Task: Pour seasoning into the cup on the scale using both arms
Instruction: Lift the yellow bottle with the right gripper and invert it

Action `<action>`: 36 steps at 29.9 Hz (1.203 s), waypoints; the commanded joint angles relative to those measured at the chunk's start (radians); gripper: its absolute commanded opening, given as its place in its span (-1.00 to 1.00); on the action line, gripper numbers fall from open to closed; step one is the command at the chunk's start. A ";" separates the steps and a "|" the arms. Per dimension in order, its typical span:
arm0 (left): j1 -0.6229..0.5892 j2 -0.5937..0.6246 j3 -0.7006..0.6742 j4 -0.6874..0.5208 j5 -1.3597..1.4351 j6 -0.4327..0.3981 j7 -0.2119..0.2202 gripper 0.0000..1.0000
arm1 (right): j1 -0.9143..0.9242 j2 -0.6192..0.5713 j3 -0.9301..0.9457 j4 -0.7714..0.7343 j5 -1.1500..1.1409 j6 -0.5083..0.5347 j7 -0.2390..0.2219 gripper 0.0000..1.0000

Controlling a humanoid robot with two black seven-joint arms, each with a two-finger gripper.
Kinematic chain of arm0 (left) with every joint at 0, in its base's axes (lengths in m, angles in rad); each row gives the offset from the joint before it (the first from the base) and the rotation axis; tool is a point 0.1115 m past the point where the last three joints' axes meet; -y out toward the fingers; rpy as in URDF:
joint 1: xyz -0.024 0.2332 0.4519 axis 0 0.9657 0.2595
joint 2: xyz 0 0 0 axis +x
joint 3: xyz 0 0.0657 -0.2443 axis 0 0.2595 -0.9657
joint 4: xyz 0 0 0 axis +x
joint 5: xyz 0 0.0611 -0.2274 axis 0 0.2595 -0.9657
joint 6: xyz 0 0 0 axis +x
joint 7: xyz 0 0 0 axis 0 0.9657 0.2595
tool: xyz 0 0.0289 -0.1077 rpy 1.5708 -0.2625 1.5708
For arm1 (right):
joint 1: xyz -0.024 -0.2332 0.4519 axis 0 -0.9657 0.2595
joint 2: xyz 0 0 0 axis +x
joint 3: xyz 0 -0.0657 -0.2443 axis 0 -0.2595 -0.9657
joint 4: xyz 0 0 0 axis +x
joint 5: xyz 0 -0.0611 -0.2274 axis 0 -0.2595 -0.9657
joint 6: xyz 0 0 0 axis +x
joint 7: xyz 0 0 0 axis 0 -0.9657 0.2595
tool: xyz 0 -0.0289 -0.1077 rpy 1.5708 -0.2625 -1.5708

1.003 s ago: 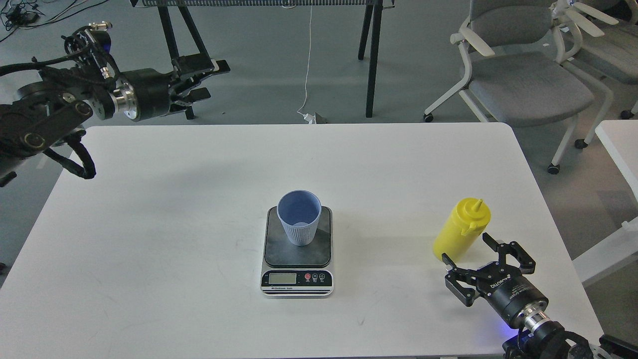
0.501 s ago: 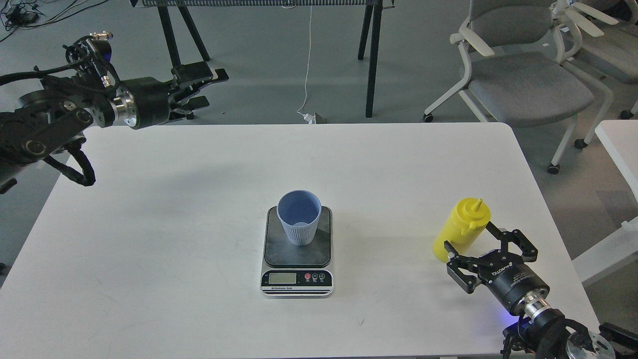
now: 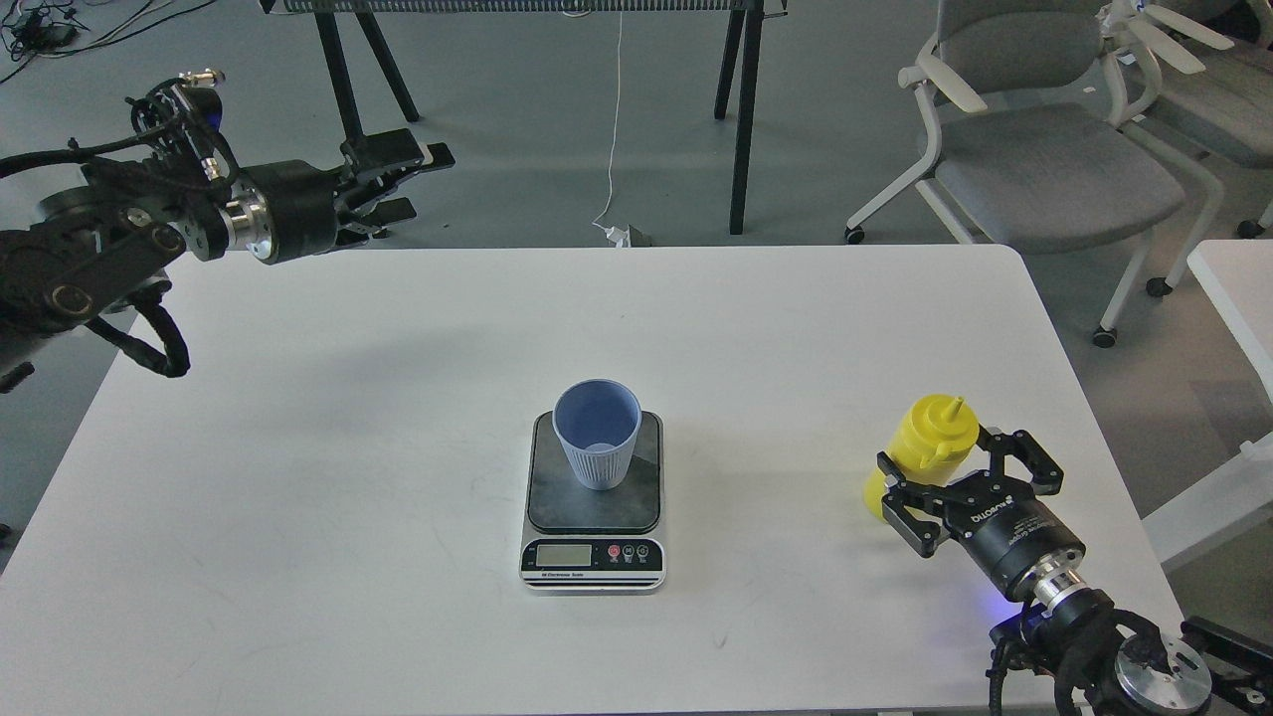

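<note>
Closest in, the right gripper (image 3: pixel 953 477) sits low at the table's right front, fingers spread wide on either side of the seasoning (image 3: pixel 925 446). That's a yellow squeeze bottle with a pointed nozzle, standing upright on the white table (image 3: pixel 298 447). One finger is at its lower left and the other just past its right shoulder, so it's bracketed, but I honestly can't tell if either pad is actually touching yet.

Mid-table is the scale (image 3: pixel 594 502): dark grey platform, silver front, little LCD and round buttons facing the camera. The cup (image 3: pixel 596 434) stands upright on the platform's back half. It's light blue, ribbed and tapered, with no handle.

Farthest back, the left gripper (image 3: pixel 403 184) hangs over the floor past the table's far left edge, fingers parted and holding nothing.
</note>
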 commanded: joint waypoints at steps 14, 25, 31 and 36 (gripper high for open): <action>0.012 -0.003 -0.001 0.000 -0.002 0.000 0.000 0.98 | -0.026 0.014 0.000 0.010 -0.008 0.000 0.009 -0.84; 0.012 -0.001 -0.003 0.000 -0.005 0.000 0.000 0.98 | -0.015 -0.148 0.143 0.118 -0.005 0.000 0.021 -0.91; 0.011 -0.004 -0.003 0.000 -0.005 0.000 0.000 0.98 | 0.187 -0.336 0.175 0.122 -0.060 0.000 0.015 -0.91; 0.012 -0.004 -0.003 0.000 -0.005 0.000 0.000 0.98 | 0.428 -0.356 0.172 0.125 -0.323 0.000 0.005 -0.91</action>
